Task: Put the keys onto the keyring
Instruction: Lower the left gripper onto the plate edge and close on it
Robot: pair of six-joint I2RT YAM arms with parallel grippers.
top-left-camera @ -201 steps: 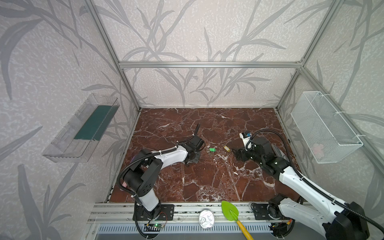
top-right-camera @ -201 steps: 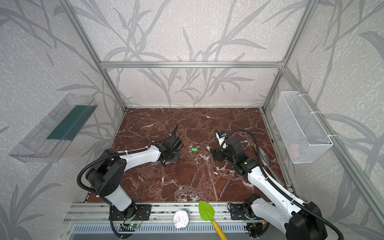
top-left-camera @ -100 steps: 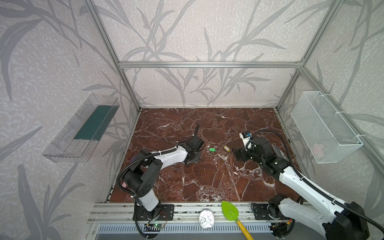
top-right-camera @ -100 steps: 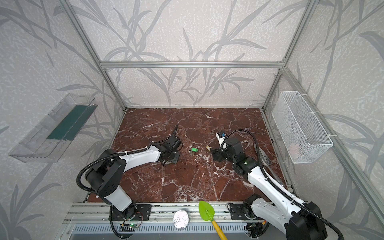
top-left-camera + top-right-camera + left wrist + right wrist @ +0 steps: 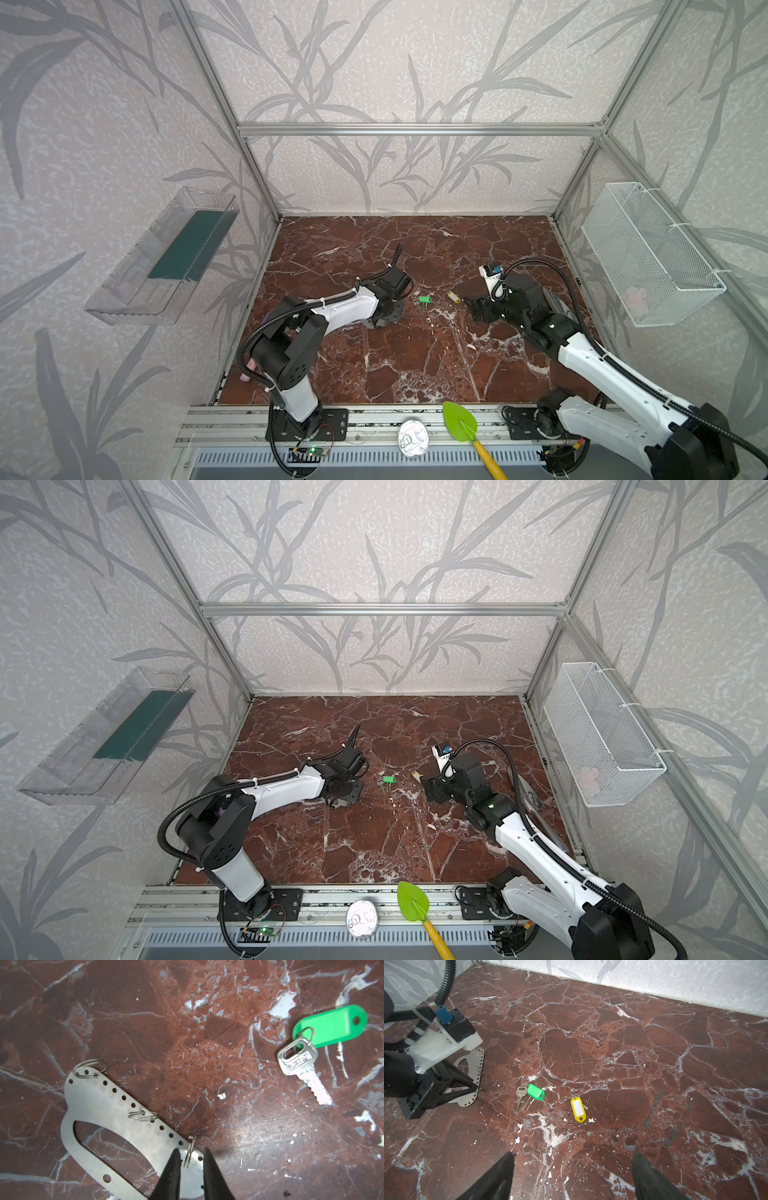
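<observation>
Both arms are stretched low over the marbled desk point(image 5: 415, 365), with the left hand point(image 5: 191, 1151) set at the keyring point(image 5: 97, 1105).

The left arm point(image 5: 345, 307) is laid out almost flat and its hand is pointed down at the keyring, which lies flat on the desk beneath it. The fingertips point(image 5: 175, 1160) are held slightly apart, released, straddling a small split ring point(image 5: 189, 1154) that stands upright at the plate's holed edge, with a gap on each side. The right arm point(image 5: 602, 365) is angled down toward the middle. The right hand point(image 5: 573, 1154) is spread wide above bare desk, grasping nothing. Between the two hands the green-tagged key point(image 5: 520, 1095) and the yellow-tagged key point(image 5: 578, 1108) lie apart, neither on the keyring.
</observation>
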